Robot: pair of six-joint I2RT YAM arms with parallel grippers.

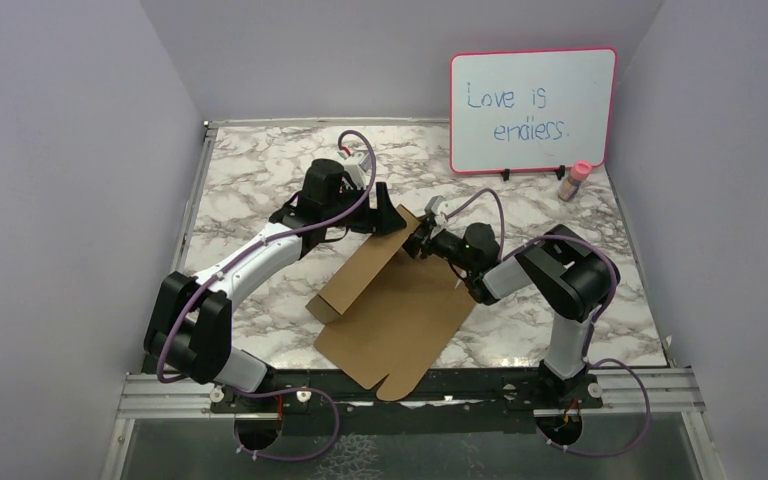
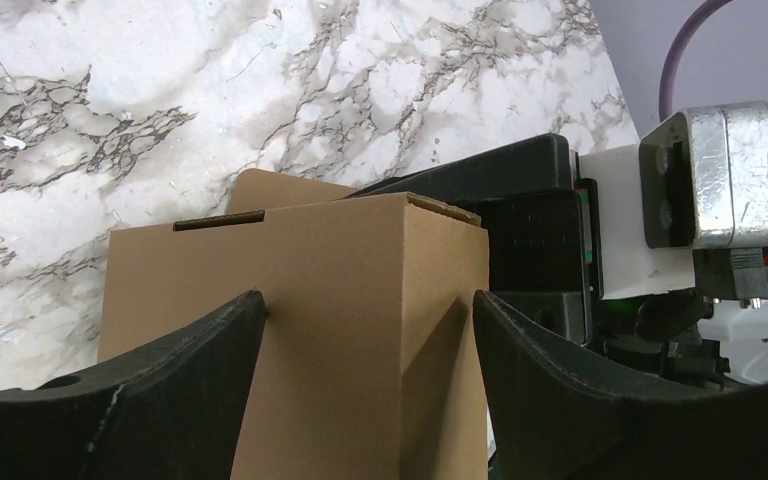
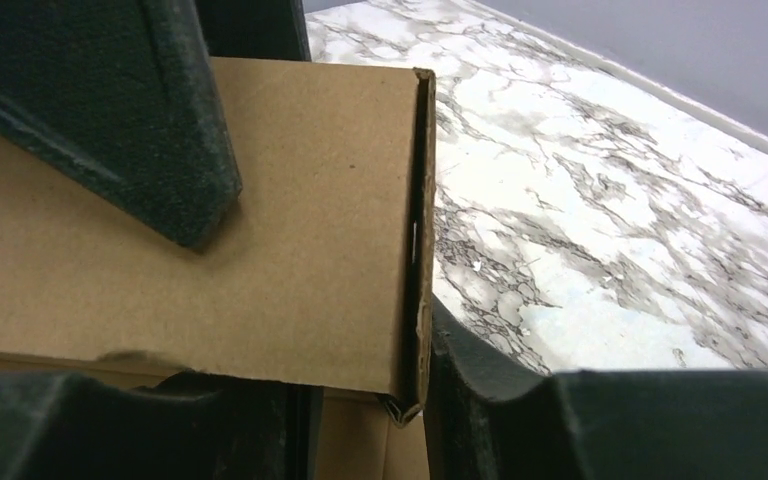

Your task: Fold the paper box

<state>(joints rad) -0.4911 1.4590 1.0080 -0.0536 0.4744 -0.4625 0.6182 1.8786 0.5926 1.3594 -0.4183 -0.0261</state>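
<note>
Top external view: the paper box (image 1: 390,310), a brown cardboard sheet, lies at the middle of the marble table (image 1: 250,180). Its near flap reaches the table's near edge, and the wall on the left arm's side is folded upright. Both arms meet at its far corner. Left gripper (image 1: 388,212): jaws spread wide astride the raised wall, one finger against its face; whether they clamp it cannot be told. Right gripper (image 1: 422,238): still part open around the doubled end of that wall. A pink-framed whiteboard (image 1: 532,110) and a small bottle (image 1: 574,181) stand at the far right.
</note>
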